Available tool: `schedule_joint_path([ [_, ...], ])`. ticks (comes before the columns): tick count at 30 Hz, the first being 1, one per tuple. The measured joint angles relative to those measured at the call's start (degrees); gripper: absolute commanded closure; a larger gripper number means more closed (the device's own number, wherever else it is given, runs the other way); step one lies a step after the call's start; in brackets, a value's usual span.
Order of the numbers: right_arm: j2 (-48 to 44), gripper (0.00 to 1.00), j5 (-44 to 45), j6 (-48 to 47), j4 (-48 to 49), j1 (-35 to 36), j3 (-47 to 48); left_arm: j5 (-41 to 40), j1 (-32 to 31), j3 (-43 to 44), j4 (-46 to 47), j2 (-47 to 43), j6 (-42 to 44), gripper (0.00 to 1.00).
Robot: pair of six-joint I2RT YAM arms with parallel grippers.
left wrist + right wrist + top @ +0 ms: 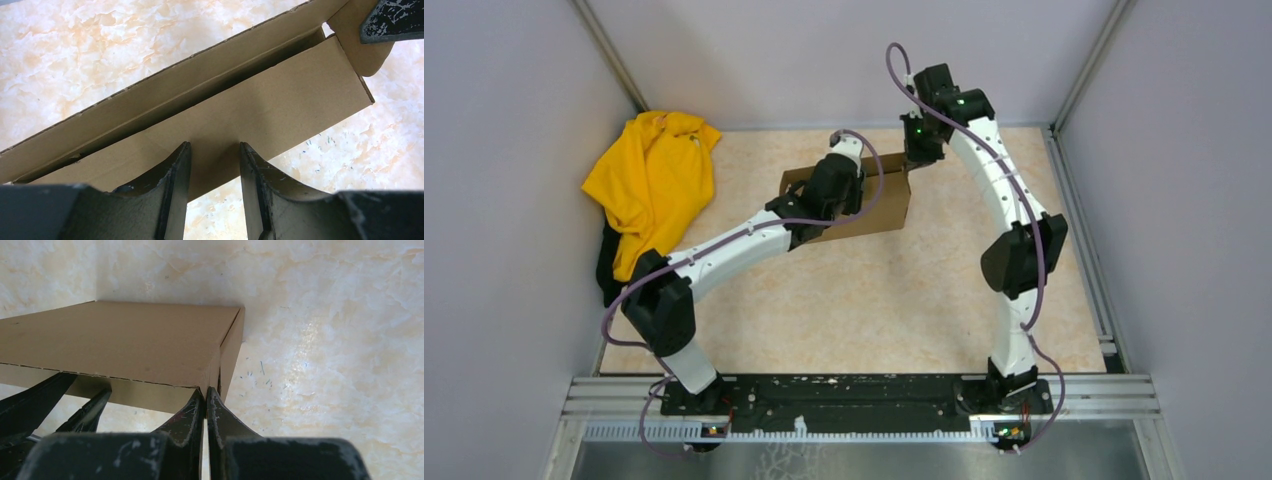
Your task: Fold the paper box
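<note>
The left fingers (175,175), half spread and holding nothing, sit over the cardboard box (892,210) far along the tabletop (874,310); a loose press could let it spring open. Beyond, the clenched right fingers (192,415) crowd the corner flap (357,50) and might crumple it

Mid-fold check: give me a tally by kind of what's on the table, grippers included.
Paper box: 1
Yellow garment: 1
Grippers: 2 (left gripper open over the box, right gripper shut at the box's corner)
Total: 4
</note>
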Motion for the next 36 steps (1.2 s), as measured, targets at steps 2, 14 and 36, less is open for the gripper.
schedule_joint_path([
  [2, -1.49, 1.0, 0.17, -0.24, 1.97, 0.02, -2.78, 0.0, -0.07, 0.0, 0.0, 0.0, 0.0, 0.54],
  [14, -7.5, 1.0, 2.27, -2.51, 9.66, 0.52, -13.09, -0.31, -0.24, 0.85, -0.37, 0.63, 0.07, 0.53],
  [36, -13.18, 1.0, 2.51, -2.97, 19.45, 0.74, -23.89, -0.17, -0.7, 2.62, -4.72, -0.33, 0.74, 0.43],
])
